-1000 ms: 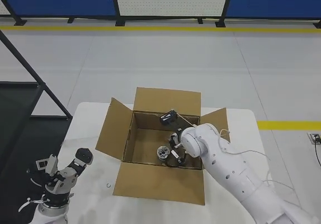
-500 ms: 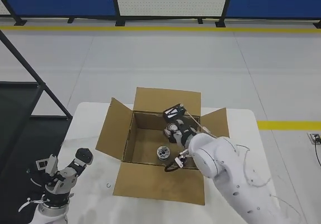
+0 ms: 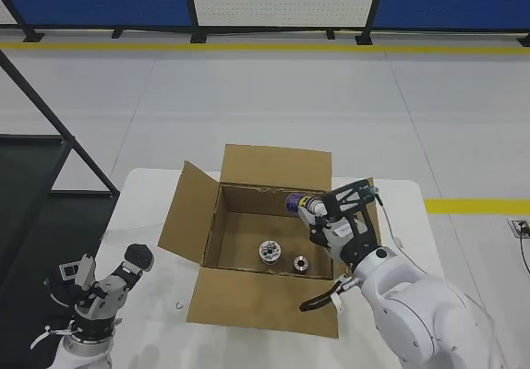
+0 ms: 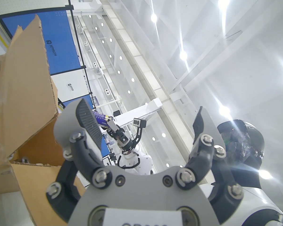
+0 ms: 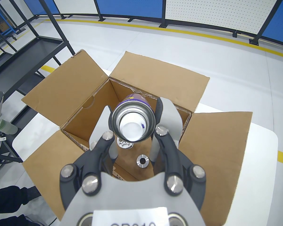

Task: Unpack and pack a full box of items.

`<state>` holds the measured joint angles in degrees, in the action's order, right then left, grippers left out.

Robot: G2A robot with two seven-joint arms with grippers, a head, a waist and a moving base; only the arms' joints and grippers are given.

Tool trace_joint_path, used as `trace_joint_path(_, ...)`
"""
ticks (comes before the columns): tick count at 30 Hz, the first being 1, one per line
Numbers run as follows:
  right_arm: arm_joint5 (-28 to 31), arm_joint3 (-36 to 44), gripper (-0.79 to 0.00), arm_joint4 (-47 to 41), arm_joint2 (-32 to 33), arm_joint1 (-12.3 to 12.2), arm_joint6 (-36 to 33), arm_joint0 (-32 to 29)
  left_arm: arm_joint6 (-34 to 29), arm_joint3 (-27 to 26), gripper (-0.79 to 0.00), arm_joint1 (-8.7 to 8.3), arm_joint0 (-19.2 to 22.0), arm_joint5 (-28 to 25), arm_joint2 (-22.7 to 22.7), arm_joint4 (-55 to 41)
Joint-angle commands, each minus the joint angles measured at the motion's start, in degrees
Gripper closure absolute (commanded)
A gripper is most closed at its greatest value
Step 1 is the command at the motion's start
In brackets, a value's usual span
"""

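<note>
**Purple can held over the open box**

Top view: a corrugated cardboard box [image 3: 246,304] stands on the white worktop [image 3: 150,198] with its four flaps splayed outward. The right gripper [image 3: 313,210] hangs over the box's far right corner, its fingers clamped on a cylindrical spray can [image 3: 294,202] with a purple label. On the box floor lie a toothed metal disc [image 3: 269,250] and, just beside it, a small metal ring [image 3: 299,266]. The left gripper [image 3: 108,277] sits well apart from the box, off its left flap.

Left wrist view: the left gripper's fingers [image 4: 87,123], ribbed black pads on grey, stand wide apart and hold nothing. One box flap rises beside them.

Right wrist view: both fingers press the can's sides. Its shiny metal-rimmed end faces the camera, and the print on its label is too small to read. The box is open below it.
</note>
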<state>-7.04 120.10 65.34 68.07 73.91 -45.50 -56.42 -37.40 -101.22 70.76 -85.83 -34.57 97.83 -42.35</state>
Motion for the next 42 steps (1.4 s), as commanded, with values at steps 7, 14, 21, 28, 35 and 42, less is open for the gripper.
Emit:
trace_joint_path(7,-0.2,-1.18,0.0,-1.1,0.23,0.15,2.47,-0.38,0.0,0.0,-0.785,0.0,0.0,0.0,0.0,0.0)
trace_joint_path(14,-6.83,3.92,0.0,-4.59,14.0,-0.34,2.94,-1.42,0.0,0.0,-0.785,0.0,0.0,0.0,0.0,0.0)
trace_joint_path(21,-5.28,3.0,0.0,-5.01,29.9,-1.7,-3.54,-7.26,0.0,0.0,-0.785,0.0,0.0,0.0,0.0,0.0)
trace_joint_path(28,-0.16,-7.83,0.0,3.96,33.05,-3.0,-11.31,-9.47,0.0,0.0,-0.785,0.0,0.0,0.0,0.0,0.0)
trace_joint_path(35,4.51,-19.65,0.0,6.99,29.41,-3.5,-13.32,-6.24,0.0,0.0,-0.785,0.0,0.0,0.0,0.0,0.0)
trace_joint_path(42,6.25,-25.0,0.0,8.63,25.89,-3.61,-13.74,-4.03,0.0,0.0,-0.785,0.0,0.0,0.0,0.0,0.0)
